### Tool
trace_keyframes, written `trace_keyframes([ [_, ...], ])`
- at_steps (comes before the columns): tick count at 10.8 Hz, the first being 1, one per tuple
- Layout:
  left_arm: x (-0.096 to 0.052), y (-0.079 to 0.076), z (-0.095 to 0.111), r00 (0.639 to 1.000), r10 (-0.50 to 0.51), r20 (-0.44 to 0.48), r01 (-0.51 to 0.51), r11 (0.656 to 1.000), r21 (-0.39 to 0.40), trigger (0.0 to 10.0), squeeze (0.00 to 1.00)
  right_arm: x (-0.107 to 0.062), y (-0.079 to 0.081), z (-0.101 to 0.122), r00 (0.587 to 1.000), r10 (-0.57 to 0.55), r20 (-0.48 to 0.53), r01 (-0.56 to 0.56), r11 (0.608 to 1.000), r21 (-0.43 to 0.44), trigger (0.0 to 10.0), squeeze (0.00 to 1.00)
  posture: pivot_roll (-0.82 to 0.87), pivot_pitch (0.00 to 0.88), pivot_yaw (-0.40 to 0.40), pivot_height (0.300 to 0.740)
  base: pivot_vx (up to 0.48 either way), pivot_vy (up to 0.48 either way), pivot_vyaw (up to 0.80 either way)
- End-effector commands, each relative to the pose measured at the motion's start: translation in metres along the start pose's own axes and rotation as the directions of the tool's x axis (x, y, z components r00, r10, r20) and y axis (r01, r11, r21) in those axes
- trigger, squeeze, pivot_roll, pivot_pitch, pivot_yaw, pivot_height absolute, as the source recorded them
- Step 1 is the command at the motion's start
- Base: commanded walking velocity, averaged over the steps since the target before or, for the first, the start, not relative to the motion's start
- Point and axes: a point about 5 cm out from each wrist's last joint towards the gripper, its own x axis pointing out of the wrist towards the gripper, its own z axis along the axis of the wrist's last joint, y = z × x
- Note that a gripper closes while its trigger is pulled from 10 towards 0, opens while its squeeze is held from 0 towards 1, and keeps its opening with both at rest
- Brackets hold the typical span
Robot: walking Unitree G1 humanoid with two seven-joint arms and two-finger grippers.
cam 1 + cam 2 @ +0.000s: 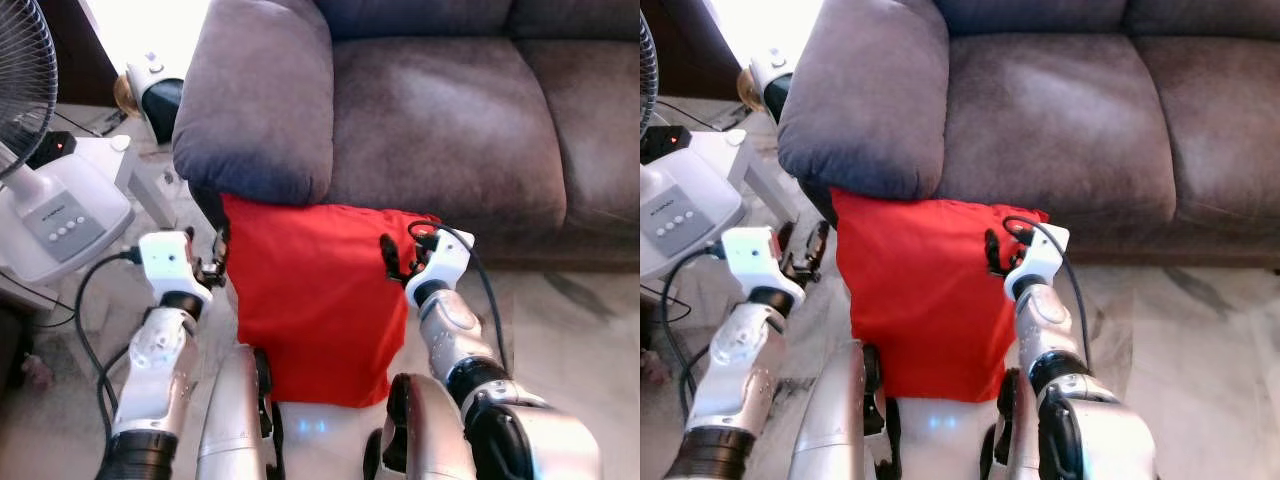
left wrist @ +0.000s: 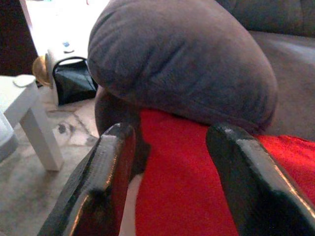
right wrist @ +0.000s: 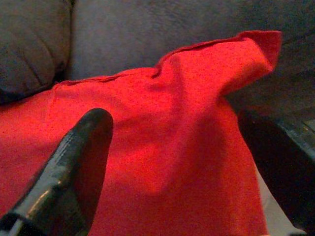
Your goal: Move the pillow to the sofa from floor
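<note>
Bracketing the red pillow [image 1: 315, 300], which leans against the sofa [image 1: 450, 120] front below the armrest, the left pincer [image 1: 217, 262] and right pincer [image 1: 393, 258] stand spread at opposite edges. Grasp step underway; next, both must close, then lift onto the seat.

Matt red cloth pillow [image 1: 310, 300], suede-like grey sofa [image 1: 440, 120] (perhaps microfibre), glossy floor [image 1: 570, 330].

The pillow [image 1: 310, 300] is plain bright red. The sofa [image 1: 440, 110] is grey-purple suede, mottled. The fan [image 1: 55, 215] is white with a black grille. The floor [image 1: 570, 320] is pale marble, veined grey. Both arms are silver with black fingers [image 2: 106, 182].
</note>
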Motion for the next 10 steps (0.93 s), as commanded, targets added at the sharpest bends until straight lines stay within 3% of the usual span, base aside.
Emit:
trace_keyframes([
  [1, -0.001, -0.001, -0.003, 1.0, -0.001, -0.01, 0.001, 1.0, 0.013, 10.0, 0.0, -0.005, -0.008, -0.01, 0.999, -0.022, -0.03, 0.021, 1.0, -0.01, 10.0, 0.0, 0.23, 0.282, 0.011, 0.572, 0.326, 0.0, 0.0],
  [3, 0.003, -0.001, 0.0, 1.0, -0.003, -0.002, 0.003, 1.0, 0.015, 10.0, 0.0, -0.007, -0.011, -0.013, 0.999, -0.029, -0.034, 0.028, 1.0, -0.012, 10.0, 0.0, 0.23, 0.285, 0.01, 0.572, 0.324, 0.0, 0.0],
  [10, 0.0, -0.001, 0.003, 1.0, -0.015, 0.001, 0.015, 0.999, 0.035, 10.0, 0.0, -0.011, -0.007, -0.03, 0.993, -0.013, -0.117, 0.019, 0.999, 0.051, 10.0, 0.0, 0.25, 0.333, 0.015, 0.572, 0.0, 0.0, 0.0],
])
